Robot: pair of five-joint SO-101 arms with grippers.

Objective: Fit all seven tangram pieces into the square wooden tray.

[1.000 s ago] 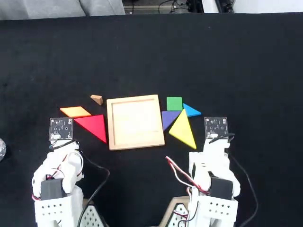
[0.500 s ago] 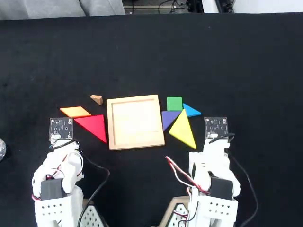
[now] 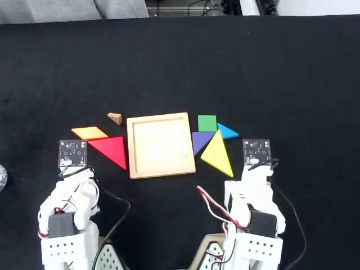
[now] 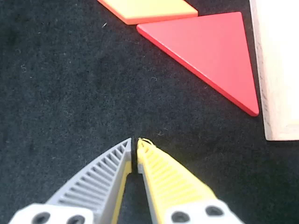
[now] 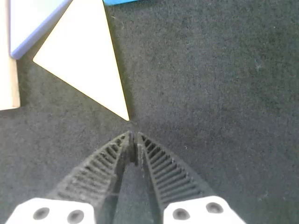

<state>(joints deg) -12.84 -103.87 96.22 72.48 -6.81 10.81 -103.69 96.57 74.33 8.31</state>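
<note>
The square wooden tray (image 3: pixel 161 144) lies on the black cloth with nothing inside it. To its left are a red triangle (image 3: pixel 111 149), an orange parallelogram (image 3: pixel 89 133) and a small brown triangle (image 3: pixel 115 118). To its right are a green square (image 3: pixel 207 122), a blue triangle (image 3: pixel 227 131), a purple triangle (image 3: pixel 199 140) and a yellow triangle (image 3: pixel 217 152). My left gripper (image 4: pixel 135 141) is shut, on the near side of the red triangle (image 4: pixel 210 44) and holding nothing. My right gripper (image 5: pixel 132 135) is shut, its tips just short of a corner of the yellow triangle (image 5: pixel 84 58).
Both arm bases (image 3: pixel 67 225) (image 3: pixel 251 219) sit at the table's near edge. A pale object (image 3: pixel 2 176) shows at the left border. Beyond the far table edge lie grey cloth (image 3: pixel 73 8) and cables (image 3: pixel 208 7). Black cloth stretches wide behind the tray.
</note>
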